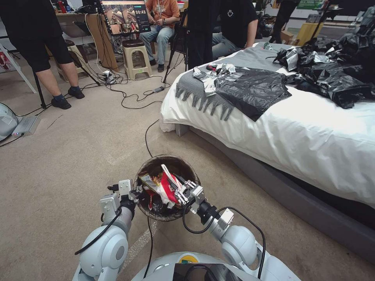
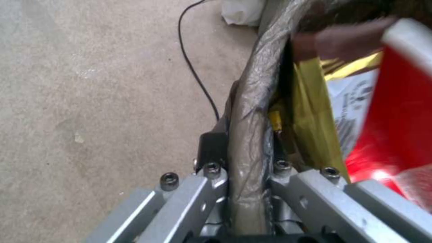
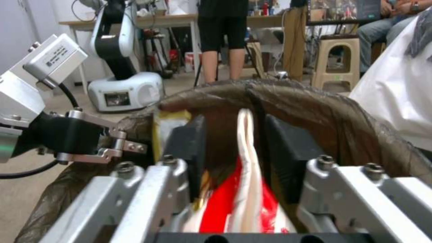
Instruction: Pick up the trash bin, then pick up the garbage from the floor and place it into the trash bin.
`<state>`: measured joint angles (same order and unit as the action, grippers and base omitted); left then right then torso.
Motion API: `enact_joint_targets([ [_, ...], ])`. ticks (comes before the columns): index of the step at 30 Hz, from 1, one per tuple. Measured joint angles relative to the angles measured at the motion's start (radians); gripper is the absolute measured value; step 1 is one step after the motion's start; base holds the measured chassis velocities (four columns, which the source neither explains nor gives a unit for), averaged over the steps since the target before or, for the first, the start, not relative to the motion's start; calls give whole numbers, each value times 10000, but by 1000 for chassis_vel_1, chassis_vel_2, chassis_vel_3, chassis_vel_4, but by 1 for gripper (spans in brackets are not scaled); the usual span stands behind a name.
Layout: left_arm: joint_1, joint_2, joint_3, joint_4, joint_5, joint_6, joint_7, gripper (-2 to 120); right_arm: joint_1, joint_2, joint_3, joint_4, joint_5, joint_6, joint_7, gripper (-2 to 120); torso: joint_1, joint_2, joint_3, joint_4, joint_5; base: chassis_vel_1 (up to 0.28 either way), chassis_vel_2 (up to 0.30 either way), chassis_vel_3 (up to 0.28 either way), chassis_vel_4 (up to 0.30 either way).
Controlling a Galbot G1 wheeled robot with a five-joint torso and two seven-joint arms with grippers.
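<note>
Left tool (image 1: pixel 137 192) clamped on trash bin (image 1: pixel 154 166) rim, right tool (image 1: pixel 183 192) releasing red-and-white bag (image 1: pixel 170 187) over bin, bare carpet (image 1: pixel 70 156) left, bed (image 1: pixel 297 132) right

Across the left and bottom of the head view: beige carpet (image 1: pixel 78 156). On it, a black cable (image 1: pixel 147 136) snaking from upper centre down towards the middle, a tangle of cords (image 1: pixel 117 80) further up, a beige stool (image 1: pixel 136 58) at upper centre, a white device (image 1: pixel 8 121) at the left edge, and a strip of clear tape (image 1: pixel 140 242) at lower centre. At lower centre, the bin (image 1: pixel 150 166); cannot tell whether it rests on the carpet.

At right: bed (image 1: pixel 304 132) with a white cover. Lying on it, a grey fringed throw (image 1: pixel 195 89), a flat black bag (image 1: pixel 254 91) over it, crumpled foil (image 1: pixel 213 76) beside that, and a heap of black bags (image 1: pixel 340 78) at upper right.
</note>
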<state>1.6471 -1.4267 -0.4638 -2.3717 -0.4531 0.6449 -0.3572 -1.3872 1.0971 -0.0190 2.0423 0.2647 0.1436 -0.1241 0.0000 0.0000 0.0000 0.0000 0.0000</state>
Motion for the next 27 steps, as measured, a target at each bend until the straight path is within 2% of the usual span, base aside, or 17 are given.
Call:
enact_joint_targets([
  [1,0,0,0,0,0,0,0,4,0,0,0,0,0,0,0,37,0,0,0,0,0,0,0,0,0],
  [4,-5,-8,11,0,0,0,-6,4,-21,6,-3,6,-26,-2,-13,52,0,0,0,0,0,0,0,0,0],
  [5,-5,-8,11,0,0,0,-6,4,-21,6,-3,6,-26,-2,-13,52,0,0,0,0,0,0,0,0,0],
  [8,3,-10,21,0,-1,0,-11,4,-25,-1,-12,4,-60,-4,-20,67,0,0,0,0,0,0,0,0,0],
  [9,3,-10,21,0,-1,0,-11,4,-25,-1,-12,4,-60,-4,-20,67,0,0,0,0,0,0,0,0,0],
  [12,18,-8,24,0,0,0,-12,4,-21,-27,-15,3,-67,-4,-26,82,0,0,0,0,0,0,0,0,0],
  [13,18,-8,24,0,0,0,-12,4,-21,-27,-15,3,-67,-4,-26,82,0,0,0,0,0,0,0,0,0],
  [15,21,-1,24,1,0,4,-12,4,-21,-50,-5,17,-76,-4,-36,92,0,0,0,0,0,0,0,0,0],
  [16,21,-1,24,1,0,4,-12,4,-21,-50,-5,17,-76,-4,-36,92,0,0,0,0,0,0,0,0,0],
  [17,21,4,26,8,0,6,-12,4,-21,-52,26,44,-84,-2,-38,97,0,0,0,0,0,0,0,0,0],
  [27,5,35,18,108,1,7,-13,4,-29,-41,336,630,-266,82,-58,100,0,-1,0,0,0,0,0,0,0],
])
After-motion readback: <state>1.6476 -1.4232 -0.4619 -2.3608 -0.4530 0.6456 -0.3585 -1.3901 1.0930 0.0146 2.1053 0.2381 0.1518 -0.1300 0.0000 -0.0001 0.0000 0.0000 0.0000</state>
